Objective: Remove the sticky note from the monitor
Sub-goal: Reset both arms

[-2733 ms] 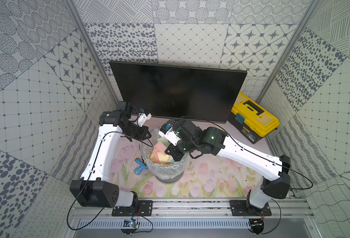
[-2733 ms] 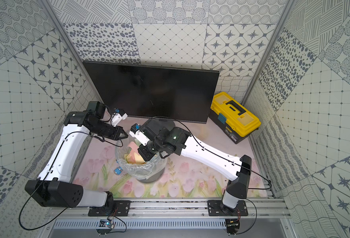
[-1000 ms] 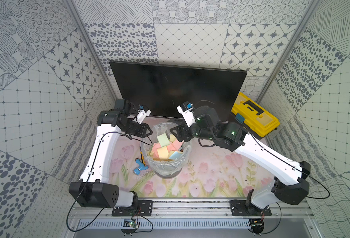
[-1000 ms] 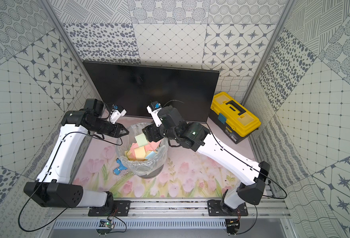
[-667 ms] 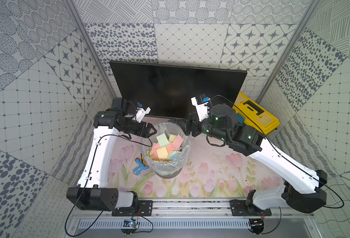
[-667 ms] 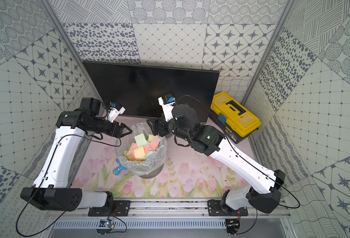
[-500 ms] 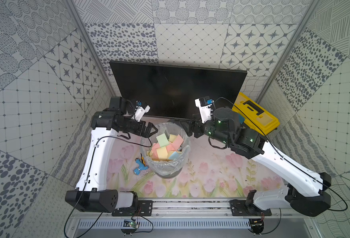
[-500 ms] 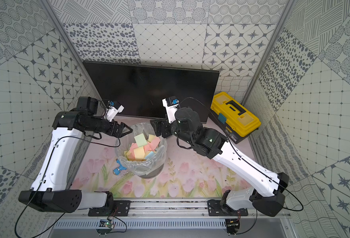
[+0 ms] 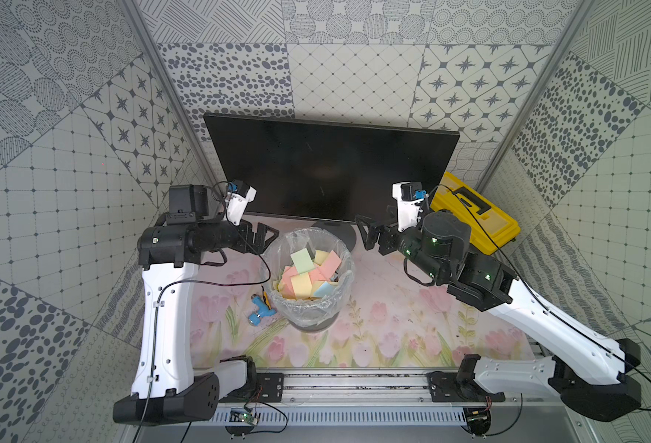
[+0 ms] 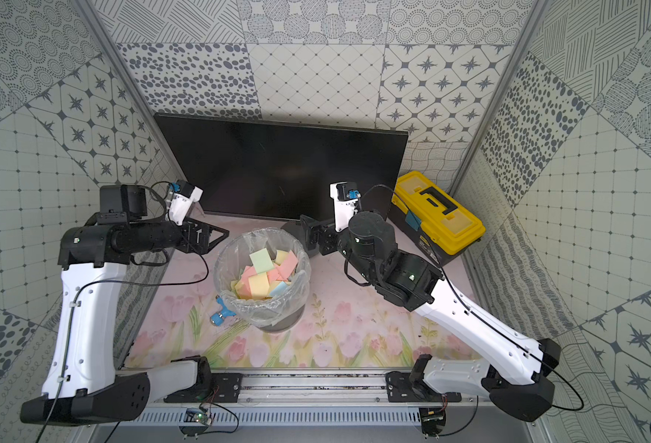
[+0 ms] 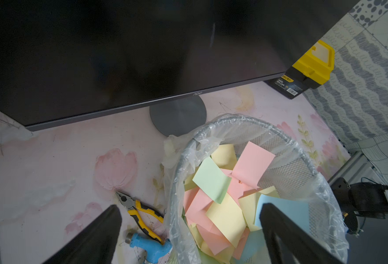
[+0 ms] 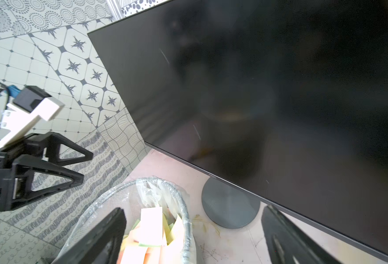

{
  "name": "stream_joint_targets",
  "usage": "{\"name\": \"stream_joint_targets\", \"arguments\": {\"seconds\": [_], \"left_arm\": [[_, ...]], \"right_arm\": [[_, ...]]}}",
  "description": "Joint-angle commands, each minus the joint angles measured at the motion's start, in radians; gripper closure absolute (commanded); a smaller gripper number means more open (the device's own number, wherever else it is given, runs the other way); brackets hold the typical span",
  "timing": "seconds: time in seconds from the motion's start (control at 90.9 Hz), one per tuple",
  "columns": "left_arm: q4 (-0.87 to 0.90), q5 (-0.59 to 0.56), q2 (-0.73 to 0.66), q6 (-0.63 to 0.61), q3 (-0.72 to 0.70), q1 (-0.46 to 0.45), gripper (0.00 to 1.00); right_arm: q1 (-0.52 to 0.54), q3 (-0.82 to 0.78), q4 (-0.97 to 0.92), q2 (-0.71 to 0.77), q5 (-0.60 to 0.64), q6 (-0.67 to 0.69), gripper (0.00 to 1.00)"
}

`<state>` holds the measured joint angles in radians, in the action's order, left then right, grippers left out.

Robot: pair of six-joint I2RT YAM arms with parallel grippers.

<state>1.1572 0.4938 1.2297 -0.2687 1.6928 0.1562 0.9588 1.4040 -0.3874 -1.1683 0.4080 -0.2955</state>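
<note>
Item: large flat black monitor, unlit, set upright on a round dark grey foot at the back of the floral pink table. Directly in front of the foot, a wire-mesh wastebasket lined with clear plastic is placed; pastel sticky notes in green, pink, yellow and blue are heaped inside it, a green one uppermost. The left end effector is held slanting down just beside the wastebasket rim on the robot's left, its jaws spread wide and nothing gripped. The right end effector is held near the opposite side of the rim, facing the left one, its jaws likewise spread wide and empty. A yellow and black plastic toolbox is stationed by the monitor's right corner. Yellow-handled pliers and a blue hose fitting are laid on the table just beside the wastebasket's left wall.
</note>
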Motion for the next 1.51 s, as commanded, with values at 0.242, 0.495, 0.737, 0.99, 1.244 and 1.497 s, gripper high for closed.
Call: {"name": "stream_joint_targets", "arguments": {"seconds": [0.242, 0.495, 0.737, 0.99, 1.244, 1.497], "left_arm": [[-0.159, 0.016, -0.129, 0.043, -0.205, 0.130, 0.01], [-0.244, -0.055, -0.246, 0.011, -0.461, 0.166, 0.01], [-0.375, -0.022, -0.298, 0.090, -0.709, 0.166, 0.01], [-0.520, -0.012, -0.336, 0.141, -0.863, 0.166, 0.01], [-0.468, 0.255, -0.362, 0.151, -0.749, 0.164, 0.01], [-0.465, 0.301, -0.383, 0.259, -0.623, 0.164, 0.01]], "right_arm": [[-0.002, -0.244, 0.097, 0.210, 0.185, 0.003, 0.03], [-0.003, -0.484, 0.096, 0.411, 0.296, -0.080, 0.03], [-0.003, -0.646, 0.030, 0.502, 0.329, -0.098, 0.03], [-0.003, -0.777, 0.006, 0.582, 0.350, -0.090, 0.03], [-0.003, -0.785, 0.006, 0.585, 0.323, -0.094, 0.03], [-0.004, -0.787, 0.007, 0.611, 0.323, -0.082, 0.03]]}}
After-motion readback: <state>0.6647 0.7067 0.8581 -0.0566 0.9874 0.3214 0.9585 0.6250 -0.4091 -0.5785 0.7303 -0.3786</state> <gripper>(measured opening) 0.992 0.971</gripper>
